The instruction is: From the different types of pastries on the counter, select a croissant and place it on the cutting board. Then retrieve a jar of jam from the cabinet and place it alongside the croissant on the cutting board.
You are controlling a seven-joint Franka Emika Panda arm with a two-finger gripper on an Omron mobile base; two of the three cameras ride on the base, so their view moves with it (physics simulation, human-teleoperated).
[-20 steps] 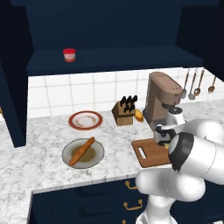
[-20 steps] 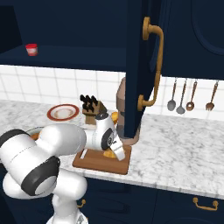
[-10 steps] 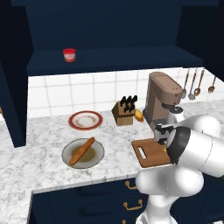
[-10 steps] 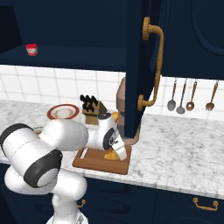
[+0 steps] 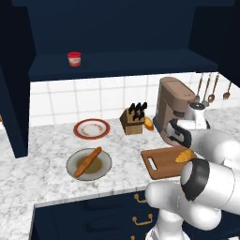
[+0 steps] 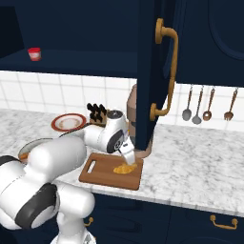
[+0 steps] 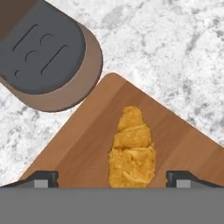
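Golden croissant [image 7: 132, 151] on cutting board [image 7: 78, 144], hand [image 7: 112, 178] spread.

A rendered home kitchen, seen at the worktop.

A white-and-grey marbled counter [image 5: 47, 164] runs over navy drawers with gold handles [image 5: 142, 219], backed by white wall tiles [image 5: 93, 101] and a dark navy cabinet [image 5: 117, 42] above. On the stone stand a knife block [image 5: 132, 121], a brown coffee machine [image 5: 172, 108] and a wooden cutting board [image 6: 107, 172]; ladles and spoons [image 6: 207, 105] hang on the wall (all kitchen fittings).
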